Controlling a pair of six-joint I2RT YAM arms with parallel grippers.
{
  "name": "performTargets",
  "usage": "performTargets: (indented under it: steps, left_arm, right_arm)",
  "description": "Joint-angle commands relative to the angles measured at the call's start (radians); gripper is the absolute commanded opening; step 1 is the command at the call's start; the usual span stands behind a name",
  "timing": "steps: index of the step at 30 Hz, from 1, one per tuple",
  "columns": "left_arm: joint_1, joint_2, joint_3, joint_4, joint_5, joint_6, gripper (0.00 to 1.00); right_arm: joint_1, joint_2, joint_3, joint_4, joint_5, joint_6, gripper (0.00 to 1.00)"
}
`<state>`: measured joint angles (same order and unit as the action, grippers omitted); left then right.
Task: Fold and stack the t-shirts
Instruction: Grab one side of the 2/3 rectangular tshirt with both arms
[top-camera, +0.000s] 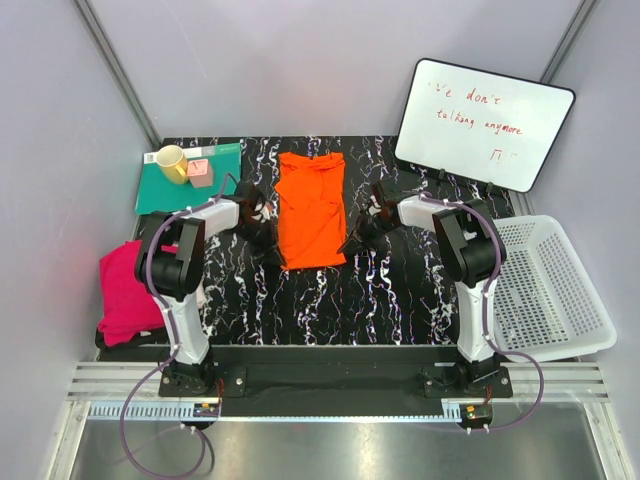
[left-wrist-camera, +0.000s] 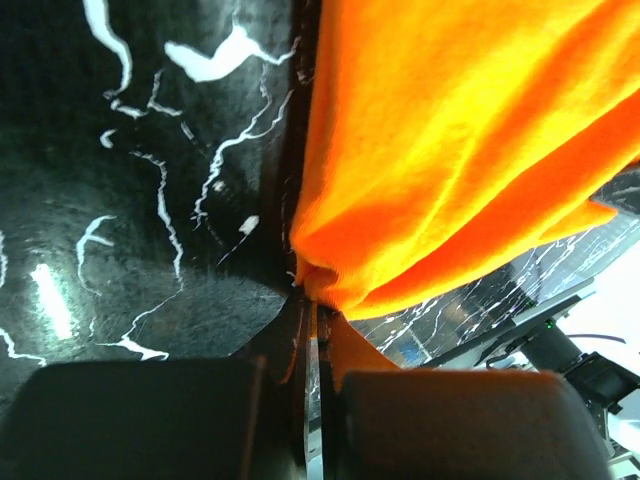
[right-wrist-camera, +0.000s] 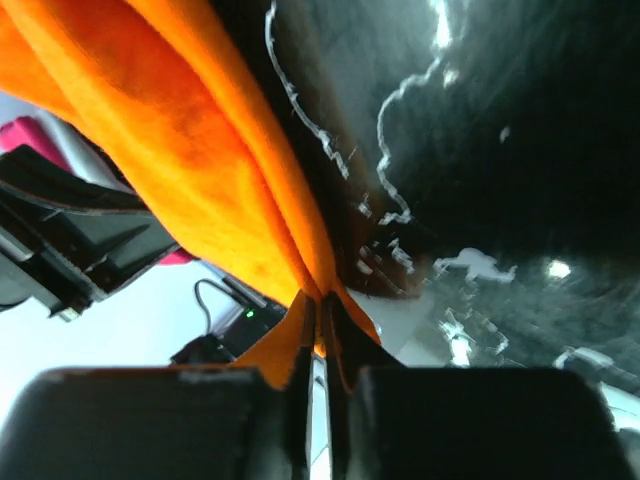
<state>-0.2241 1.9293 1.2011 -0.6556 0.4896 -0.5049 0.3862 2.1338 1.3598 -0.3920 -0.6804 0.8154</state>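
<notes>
Orange shirt (top-camera: 311, 210): middle of the counter (top-camera: 300, 300), folded into a narrow strip.
Long axis: far to near, collar at the far end.
Pink shirt (top-camera: 128, 290): bunched at the near left, drooping over the counter's edge.
Top view alone: both shirts whole, and where they lie.
Left wrist view alone: left fingers (left-wrist-camera: 308, 315) clenched on the orange left edge.
Right wrist view alone: right fingers (right-wrist-camera: 318, 310) pinching a fold of the orange right edge.
</notes>
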Motion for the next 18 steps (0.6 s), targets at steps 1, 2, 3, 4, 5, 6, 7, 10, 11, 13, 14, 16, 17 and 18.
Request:
performTargets:
  steps: [1,2,3,4,5,6,7,10,11,13,14,16,17,18]
  left_arm:
    - [-0.004,0.000,0.037,0.033,0.009,-0.017,0.00]
    - [-0.004,-0.010,0.032,0.031,0.010,-0.017,0.00]
    - [-0.004,-0.015,0.026,0.024,0.015,-0.017,0.00]
    - [-0.004,-0.022,0.009,0.022,0.020,-0.020,0.00]
    - [-0.004,-0.029,-0.003,0.021,0.026,-0.021,0.00]
    - [-0.006,-0.047,-0.015,0.013,0.035,-0.023,0.00]
    - [-0.007,-0.056,-0.041,0.010,0.038,-0.021,0.00]
    - [-0.012,-0.113,-0.087,-0.039,0.043,-0.009,0.00]
    - [-0.014,-0.128,-0.100,-0.053,0.046,-0.003,0.00]
    - [-0.018,-0.182,-0.127,-0.090,0.067,0.005,0.00]
    - [-0.020,-0.220,-0.133,-0.101,0.073,0.011,0.00]
    - [-0.026,-0.254,-0.132,-0.140,0.089,0.019,0.00]
    - [-0.029,-0.286,-0.126,-0.156,0.092,0.029,0.00]
    - [-0.037,-0.299,-0.101,-0.182,0.102,0.035,0.00]
  right_arm:
    - [0.010,-0.011,0.058,-0.131,-0.071,-0.010,0.00]
    - [0.010,-0.018,0.052,-0.146,-0.071,-0.025,0.00]
    - [0.010,-0.028,0.035,-0.159,-0.073,-0.033,0.00]
    - [0.010,-0.043,0.026,-0.182,-0.076,-0.042,0.00]
    - [0.010,-0.049,0.013,-0.191,-0.079,-0.057,0.00]
    - [0.010,-0.057,-0.013,-0.199,-0.082,-0.067,0.00]
    - [0.010,-0.069,-0.027,-0.208,-0.088,-0.076,0.00]
    - [0.011,-0.098,-0.079,-0.212,-0.099,-0.096,0.00]
    - [0.010,-0.104,-0.091,-0.215,-0.105,-0.107,0.00]
    - [0.011,-0.117,-0.111,-0.226,-0.137,-0.120,0.00]
    - [0.011,-0.124,-0.114,-0.235,-0.139,-0.131,0.00]
    - [0.011,-0.153,-0.123,-0.252,-0.149,-0.143,0.00]
    - [0.011,-0.166,-0.119,-0.261,-0.154,-0.154,0.00]
    - [0.011,-0.188,-0.114,-0.268,-0.160,-0.157,0.00]
